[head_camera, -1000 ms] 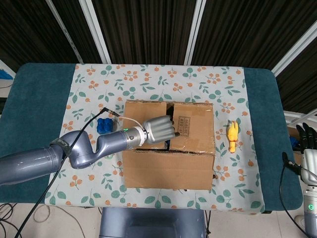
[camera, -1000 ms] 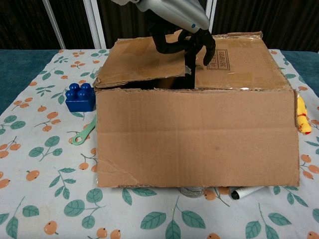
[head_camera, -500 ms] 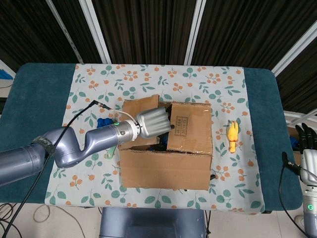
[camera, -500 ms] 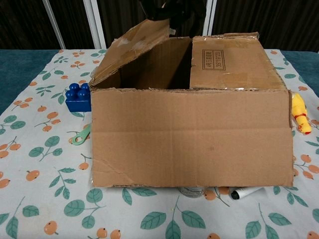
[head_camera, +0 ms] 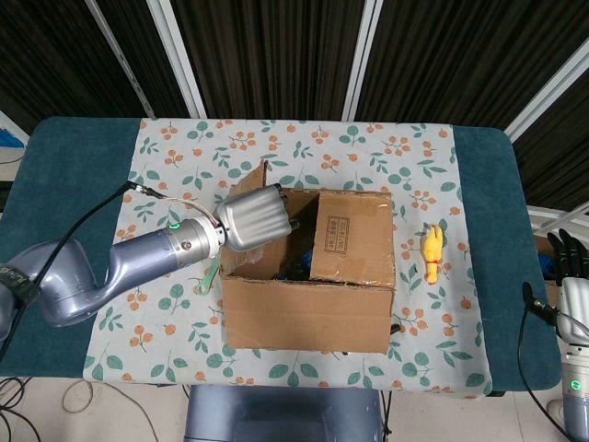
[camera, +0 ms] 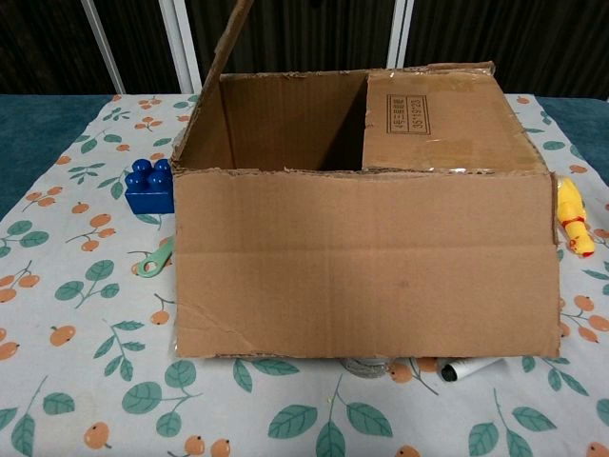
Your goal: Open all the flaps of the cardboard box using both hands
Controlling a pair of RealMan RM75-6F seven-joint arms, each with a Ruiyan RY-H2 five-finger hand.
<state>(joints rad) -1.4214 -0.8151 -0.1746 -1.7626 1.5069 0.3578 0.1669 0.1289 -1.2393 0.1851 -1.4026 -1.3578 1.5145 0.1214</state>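
Cardboard box point(head_camera: 313, 276): mid-bench on the leaf-print cloth point(head_camera: 184, 147). Left flap point(camera: 224, 43) raised near upright; left hand point(head_camera: 256, 219) presses against it, whether gripping or only pushing I cannot tell. Right flap point(head_camera: 354, 238) lies flat across the top. Right hand point(head_camera: 571, 253): at the bench's far right edge, well apart from the box, state unclear. Step in hand: folding the left flap outward. Next, likely: left hand keeps folding the left flap outward and down.
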